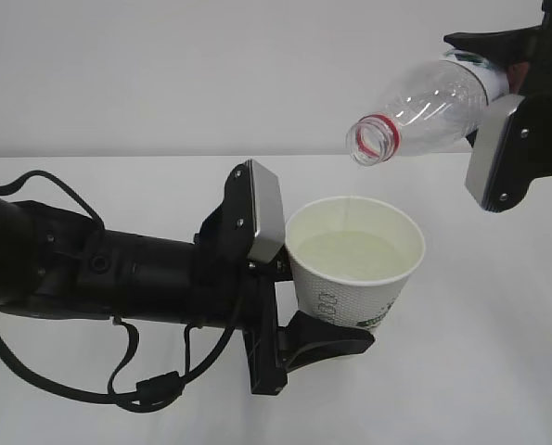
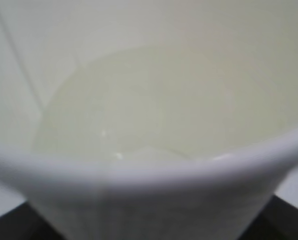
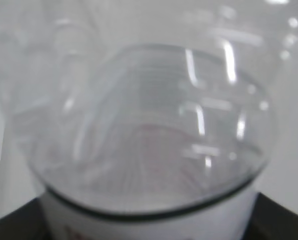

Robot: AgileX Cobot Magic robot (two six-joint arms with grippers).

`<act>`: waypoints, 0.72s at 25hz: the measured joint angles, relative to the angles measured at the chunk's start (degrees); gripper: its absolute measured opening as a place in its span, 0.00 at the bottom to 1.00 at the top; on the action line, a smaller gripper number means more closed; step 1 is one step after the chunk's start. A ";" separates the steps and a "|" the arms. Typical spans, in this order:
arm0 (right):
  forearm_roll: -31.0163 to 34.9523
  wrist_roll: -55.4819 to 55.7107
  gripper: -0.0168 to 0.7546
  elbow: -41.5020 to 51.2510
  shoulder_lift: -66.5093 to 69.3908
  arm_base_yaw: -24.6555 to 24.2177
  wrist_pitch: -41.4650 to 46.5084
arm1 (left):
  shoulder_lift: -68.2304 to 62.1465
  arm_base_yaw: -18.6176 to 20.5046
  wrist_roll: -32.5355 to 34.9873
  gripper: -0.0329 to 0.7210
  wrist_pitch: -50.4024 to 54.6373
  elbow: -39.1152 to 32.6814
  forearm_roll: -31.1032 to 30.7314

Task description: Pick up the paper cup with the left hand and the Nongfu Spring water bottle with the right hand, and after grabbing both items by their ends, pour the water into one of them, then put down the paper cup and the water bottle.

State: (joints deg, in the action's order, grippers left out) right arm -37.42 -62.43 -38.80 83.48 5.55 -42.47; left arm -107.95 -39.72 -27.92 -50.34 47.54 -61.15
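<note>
- The paper cup (image 1: 354, 264) is held upright above the white desk (image 1: 498, 371), roughly over its middle, by the left gripper (image 1: 299, 287); nothing of the cup touches the desk.
- The left jaws are closed on the cup's lower wall: one black jaw is behind the cup, and the other is curled under and around the cup's front.
- Water (image 1: 354, 255) is seen inside the cup, its pale surface lying well below the rolled rim; in the left wrist view the same liquid (image 2: 149, 115) fills the bottom of the cup (image 2: 138, 175), which takes up nearly the whole picture.
- The Nongfu Spring water bottle (image 1: 433, 102) is held in the air by the right gripper (image 1: 507, 120), over the far right part of the desk, tilted so that its open mouth with the red neck ring points down and left, above and just right of the cup's rim.
- The right jaws are clamped across the bottle's labelled lower end.
- No stream can be made out between the mouth and the cup.
- In the right wrist view the clear ribbed body of the bottle (image 3: 149, 125) is seen blurred; whether any water is left inside cannot be told.
</note>
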 joint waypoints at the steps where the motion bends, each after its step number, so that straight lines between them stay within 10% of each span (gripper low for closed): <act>1: 0.10 0.52 0.63 0.00 0.00 0.00 0.00 | 0.00 0.00 0.00 0.75 0.00 0.00 0.00; 18: 0.08 13.88 0.63 0.00 0.00 0.00 -0.74 | 0.00 0.00 0.00 0.75 0.00 0.00 -0.02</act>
State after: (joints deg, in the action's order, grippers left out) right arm -37.34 -48.55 -38.80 83.48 5.55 -43.20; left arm -107.95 -39.72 -27.92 -50.34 47.54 -61.18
